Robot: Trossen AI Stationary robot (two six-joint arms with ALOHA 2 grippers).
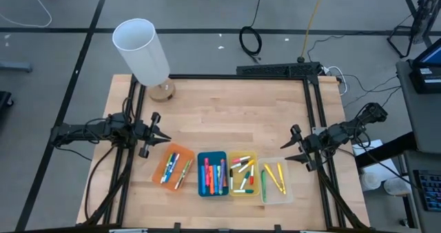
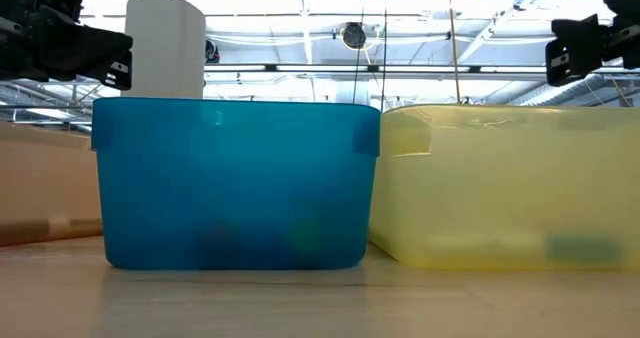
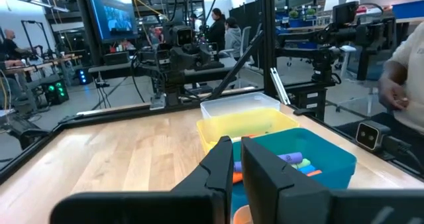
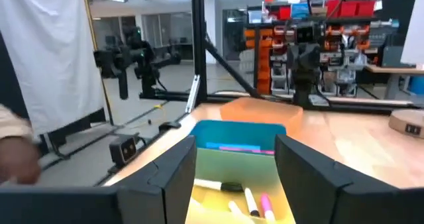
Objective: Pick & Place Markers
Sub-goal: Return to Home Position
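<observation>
**Markers in four trays, both grippers empty above the table**

Markers (image 1: 215, 174) lie inside four rectangular trays set in a row, side by side, near the front edge of the wooden table (image 1: 227, 109). From the robot's left to its right these are the orange tray (image 1: 165, 172), the blue tray (image 1: 202, 185), the yellow tray (image 1: 252, 158) and the clear tray (image 1: 289, 191). No marker rests on the bare wood.

The left gripper (image 1: 165, 137) hangs just beyond the orange tray's back left corner. It points toward the table's middle. Its fingers (image 3: 218, 168) are drawn almost together, with only a thin slit between them, and hold nothing. The right gripper (image 1: 289, 145) hangs just behind the clear tray and faces the left one. Its fingers (image 4: 173, 174) are partly open and hold nothing. In the low view both grippers sit high, above the rims of the blue and yellow trays.

The right wrist view shows white, pink and dark-capped markers on the yellow tray's floor. The left wrist view shows purple, green and orange ones in the blue tray.

A white cylinder (image 1: 141, 50) stands on a round base at the table's back left. A person's sleeve (image 3: 401, 78) shows beyond the table in the left wrist view.
</observation>
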